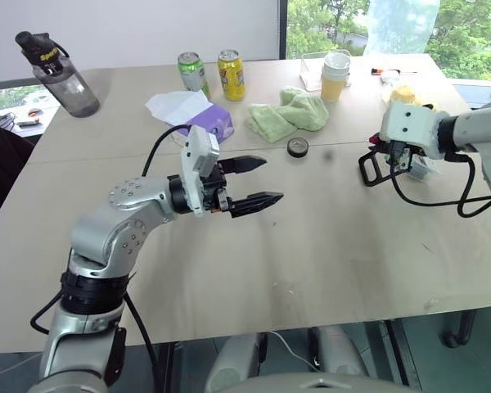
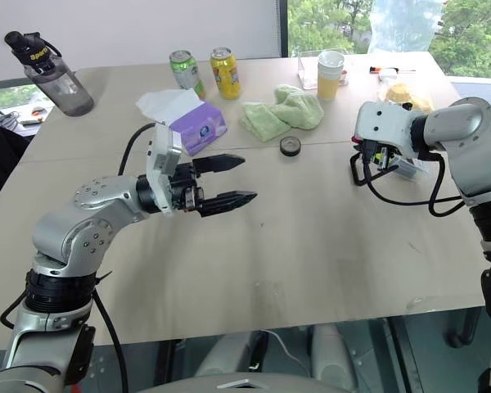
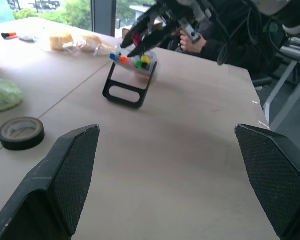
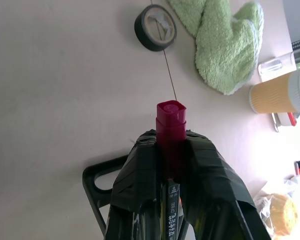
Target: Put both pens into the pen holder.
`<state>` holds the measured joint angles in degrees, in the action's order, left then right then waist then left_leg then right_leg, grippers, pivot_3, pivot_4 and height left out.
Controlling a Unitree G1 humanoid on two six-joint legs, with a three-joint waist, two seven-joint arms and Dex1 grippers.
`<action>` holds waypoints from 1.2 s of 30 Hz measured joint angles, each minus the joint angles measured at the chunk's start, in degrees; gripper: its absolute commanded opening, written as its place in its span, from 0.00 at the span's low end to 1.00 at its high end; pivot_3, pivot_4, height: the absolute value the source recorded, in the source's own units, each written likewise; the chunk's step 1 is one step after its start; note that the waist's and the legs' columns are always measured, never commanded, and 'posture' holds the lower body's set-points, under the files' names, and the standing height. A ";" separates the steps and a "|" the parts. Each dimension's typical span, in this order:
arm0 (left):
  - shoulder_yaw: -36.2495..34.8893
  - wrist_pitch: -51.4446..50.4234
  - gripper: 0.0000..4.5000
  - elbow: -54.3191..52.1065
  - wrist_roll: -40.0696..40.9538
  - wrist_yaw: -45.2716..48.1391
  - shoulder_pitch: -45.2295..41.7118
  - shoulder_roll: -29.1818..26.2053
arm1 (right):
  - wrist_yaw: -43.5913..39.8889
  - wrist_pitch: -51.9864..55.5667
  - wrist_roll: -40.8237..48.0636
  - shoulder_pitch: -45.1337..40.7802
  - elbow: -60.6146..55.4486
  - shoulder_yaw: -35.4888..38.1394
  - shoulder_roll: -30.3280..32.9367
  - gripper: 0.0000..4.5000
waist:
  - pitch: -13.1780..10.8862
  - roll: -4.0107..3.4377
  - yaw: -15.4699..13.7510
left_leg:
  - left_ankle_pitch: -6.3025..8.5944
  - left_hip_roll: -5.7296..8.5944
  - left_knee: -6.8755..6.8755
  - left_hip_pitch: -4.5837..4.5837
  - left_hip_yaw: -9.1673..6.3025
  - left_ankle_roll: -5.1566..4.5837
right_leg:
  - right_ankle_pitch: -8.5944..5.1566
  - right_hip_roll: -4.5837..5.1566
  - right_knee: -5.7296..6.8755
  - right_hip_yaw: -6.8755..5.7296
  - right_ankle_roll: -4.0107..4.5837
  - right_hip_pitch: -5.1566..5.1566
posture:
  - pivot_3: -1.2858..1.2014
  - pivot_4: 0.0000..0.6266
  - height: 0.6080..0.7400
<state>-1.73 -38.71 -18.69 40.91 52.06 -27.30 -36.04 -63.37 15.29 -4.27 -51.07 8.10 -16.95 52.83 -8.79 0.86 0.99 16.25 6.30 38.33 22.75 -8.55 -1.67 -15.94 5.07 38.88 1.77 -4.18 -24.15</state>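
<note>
over the table [image 1: 311, 246], right hand [image 4: 171, 150] clamping pink-capped pen [image 4: 170, 120]

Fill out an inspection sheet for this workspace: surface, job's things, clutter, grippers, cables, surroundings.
Surface: pale wooden table.
Job's things: pink-capped pen in the right gripper, above the pen holder, which holds coloured markers; second pen cannot be told apart.
Clutter: tape roll, green cloth, tissue box, two cans, water bottle, cup.
Grippers: left gripper open, empty; right shut on pen.
Cables: black cable on right arm.
Surroundings: windows, trees.
</note>
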 measured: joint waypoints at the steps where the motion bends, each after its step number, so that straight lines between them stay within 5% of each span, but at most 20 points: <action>1: -0.20 0.25 0.99 -0.01 0.27 -0.01 -0.17 0.17 | 0.01 -0.09 -0.05 0.02 0.16 0.00 -0.07 0.01 | 0.00 0.00 -0.01 | 0.00 0.00 0.00 0.00 0.00 0.00 | 0.00 0.00 0.00 0.00 0.00 0.00 | 0.52 0.24 1.00; 3: -0.60 0.50 0.99 -0.67 1.03 0.01 -0.86 0.48 | 0.10 -0.35 -0.21 0.01 0.62 0.01 -0.18 0.01 | 0.00 0.00 -0.03 | 0.00 0.00 0.00 0.00 0.00 0.00 | 0.00 0.00 -0.01 0.00 0.00 0.01 | 0.52 0.24 1.00; 4: -1.08 0.68 1.00 -0.98 1.59 0.03 -0.99 1.01 | 0.13 -0.53 -0.29 0.02 1.10 0.01 -0.24 0.13 | 0.00 0.00 0.02 | 0.00 0.00 0.01 0.00 0.01 0.00 | 0.00 0.00 0.00 0.01 0.00 0.01 | 0.52 0.24 1.00; 5: -1.15 0.70 1.00 -0.98 1.75 0.03 -0.99 1.13 | 0.14 -0.58 -0.30 0.02 1.29 0.02 -0.27 0.13 | 0.00 0.00 0.03 | 0.00 0.00 0.01 0.00 0.01 0.00 | 0.00 0.00 0.00 0.01 0.00 0.01 | 0.52 0.24 1.00; 9: -1.15 0.87 1.00 -0.98 1.87 0.02 -0.98 1.15 | 1.63 -1.46 -1.44 0.00 3.10 0.12 -0.60 0.56 | 0.00 0.00 0.03 | 0.00 0.00 0.01 0.00 0.01 0.00 | 0.00 0.00 0.01 0.01 0.00 0.00 | 0.52 0.24 1.00; 18: -1.15 1.63 1.00 -0.98 1.80 0.05 -0.96 1.09 | 5.14 -1.86 -3.18 -0.57 5.55 0.86 -2.22 0.56 | 0.00 0.00 0.05 | 0.00 0.00 0.02 0.00 0.02 0.00 | 0.00 0.00 0.01 0.01 0.00 0.00 | 0.52 0.24 1.00; 24: -1.14 2.07 1.00 -0.95 1.34 0.05 -0.64 0.99 | 2.36 3.69 4.07 0.71 -0.96 6.14 -5.39 0.56 | 0.01 0.00 0.26 | 0.00 0.00 0.02 0.00 0.00 0.00 | 0.00 0.00 0.03 0.00 0.00 0.00 | 0.52 0.24 1.00; 32: -2.52 6.96 1.00 -0.63 -4.42 -4.56 8.50 1.65 | -0.05 14.22 23.74 20.68 -17.62 15.67 -12.28 0.56 | 0.05 0.01 -0.15 | 0.00 0.00 0.07 -0.02 -0.15 0.00 | 0.00 0.02 0.02 -0.09 0.00 0.10 | 0.52 0.24 1.00; 36: -2.61 11.42 1.00 -1.99 -13.37 -12.30 18.01 2.55 | 0.48 8.80 21.87 36.92 -20.32 14.72 -11.25 0.56 | 0.10 -0.02 -0.45 | 0.00 0.07 0.07 -0.06 -0.15 0.00 | 0.00 0.06 0.01 -0.12 0.00 0.17 | 0.52 0.24 1.00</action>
<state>-4.34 -27.29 -20.68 27.54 39.77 -9.29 -33.49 -62.89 24.08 17.60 -14.14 -12.21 -2.24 41.58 -8.69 0.84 0.54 16.25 6.37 38.41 22.69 -8.70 -1.67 -15.93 5.13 38.89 1.66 -4.18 -23.98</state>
